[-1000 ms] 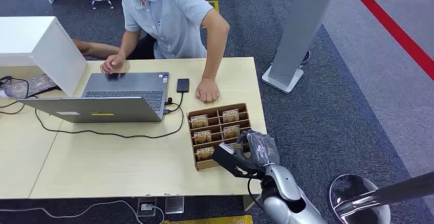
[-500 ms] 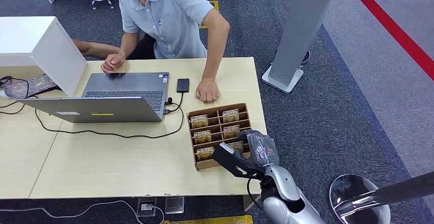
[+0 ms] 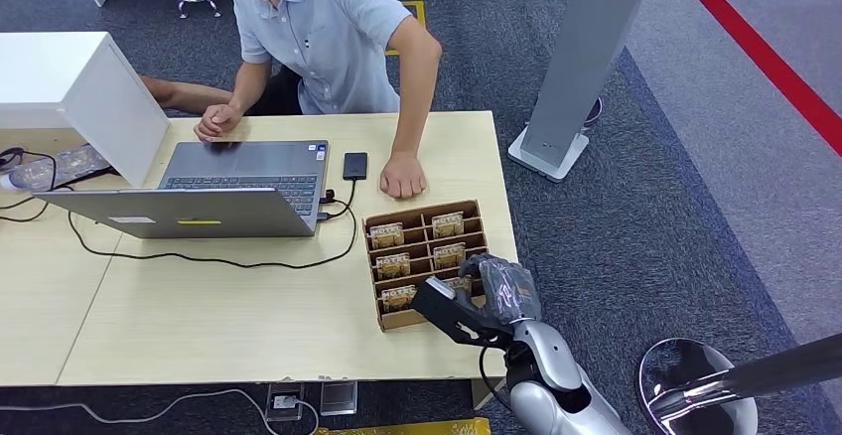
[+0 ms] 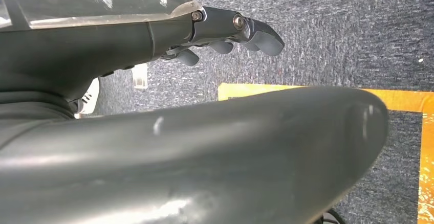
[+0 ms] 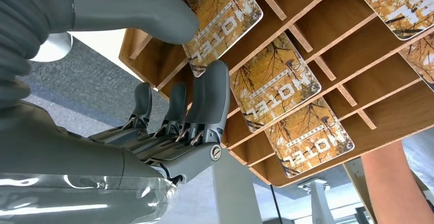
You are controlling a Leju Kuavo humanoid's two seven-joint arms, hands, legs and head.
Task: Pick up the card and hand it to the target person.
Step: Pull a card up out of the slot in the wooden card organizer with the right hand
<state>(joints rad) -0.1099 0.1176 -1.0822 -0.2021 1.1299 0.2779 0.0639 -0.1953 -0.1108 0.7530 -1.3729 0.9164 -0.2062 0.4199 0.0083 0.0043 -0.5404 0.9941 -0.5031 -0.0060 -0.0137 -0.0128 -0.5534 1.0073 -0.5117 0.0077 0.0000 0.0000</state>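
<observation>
Bright, even indoor light, soft shadows — wrist foregrounds blurred

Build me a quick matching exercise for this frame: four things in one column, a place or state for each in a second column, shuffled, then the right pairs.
Things:
1. laptop
2. phone
3. card holder
4. right hand

Places or states:
A. at the near end of the wooden holder, thumb and a finger around a card
B. open, in front of the seated person
C. wooden, divided into compartments with cards in them
D. black, flat on the desk between the laptop and the person's fist

Pairs: 1-B, 2-D, 3-C, 4-A
</observation>
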